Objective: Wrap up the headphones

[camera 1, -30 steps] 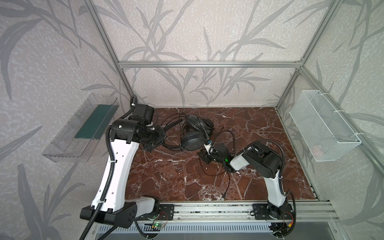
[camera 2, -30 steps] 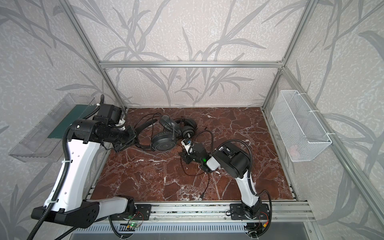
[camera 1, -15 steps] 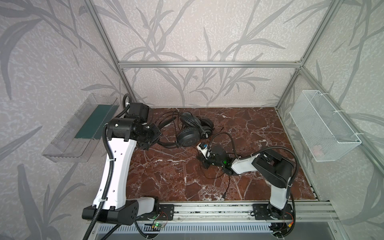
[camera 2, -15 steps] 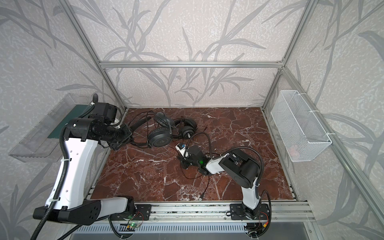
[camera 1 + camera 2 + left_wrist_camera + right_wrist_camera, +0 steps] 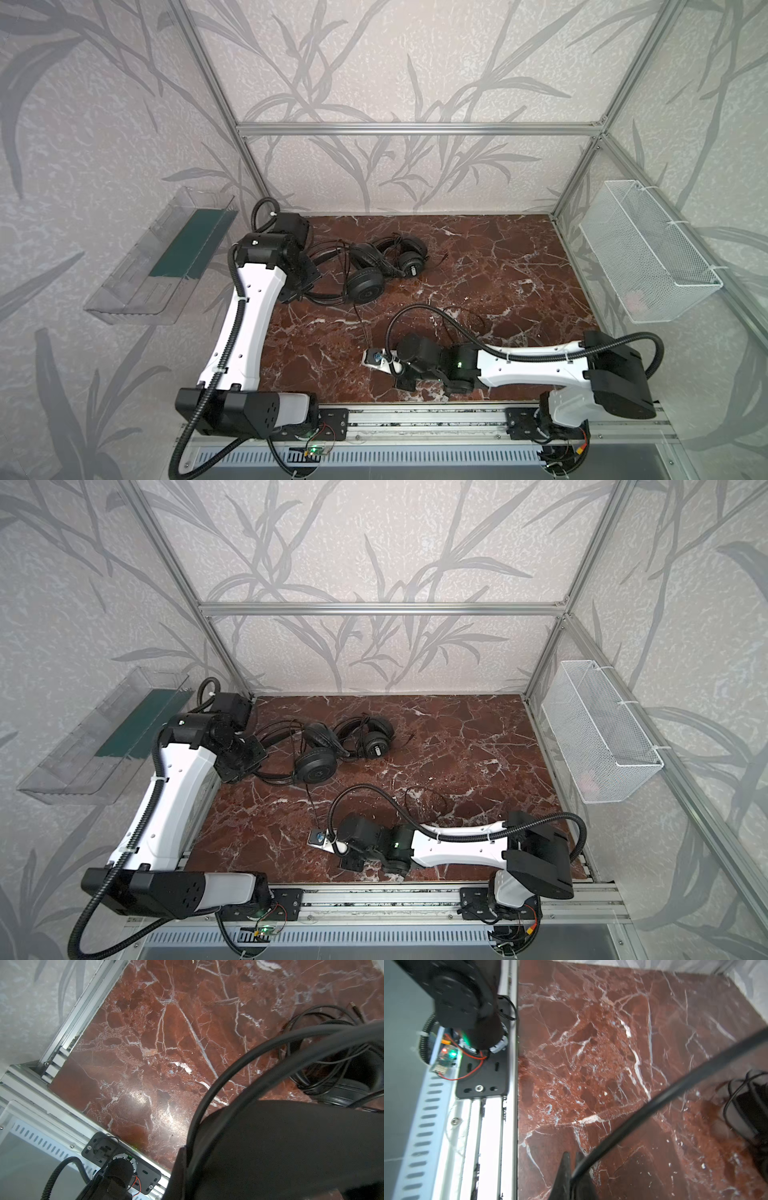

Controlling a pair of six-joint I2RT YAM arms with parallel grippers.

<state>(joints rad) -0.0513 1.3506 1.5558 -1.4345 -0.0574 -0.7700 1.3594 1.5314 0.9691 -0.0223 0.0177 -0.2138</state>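
The headphones [image 5: 365,257] lie in a black heap on the far left part of the red marble table [image 5: 519,266]. A smooth earcup [image 5: 365,284] sits nearest, and a ridged earcup [image 5: 411,262] lies just to its right and farther back. How many headsets make up the heap cannot be told.

A broad headband [image 5: 214,1084] curves out of the heap to the left, into the left gripper [image 5: 300,287]. That gripper is closed tight on it at the far left edge of the table.

A thin black cable [image 5: 360,322] runs from the smooth earcup toward the near edge. It ends at the right gripper [image 5: 372,360], which sits low over the marble near the middle front. In the right wrist view its two dark fingertips [image 5: 566,1160] are pressed together, with the cable pinched between them. From there the cable stretches up and away toward the heap. More loose cable loops on the marble behind the right arm [image 5: 426,802].

An aluminium rail [image 5: 415,415] carrying both arm bases runs along the near edge. A clear plastic bin [image 5: 137,286] hangs on the left wall and a white wire basket [image 5: 648,257] on the right wall, both well apart from the headphones.
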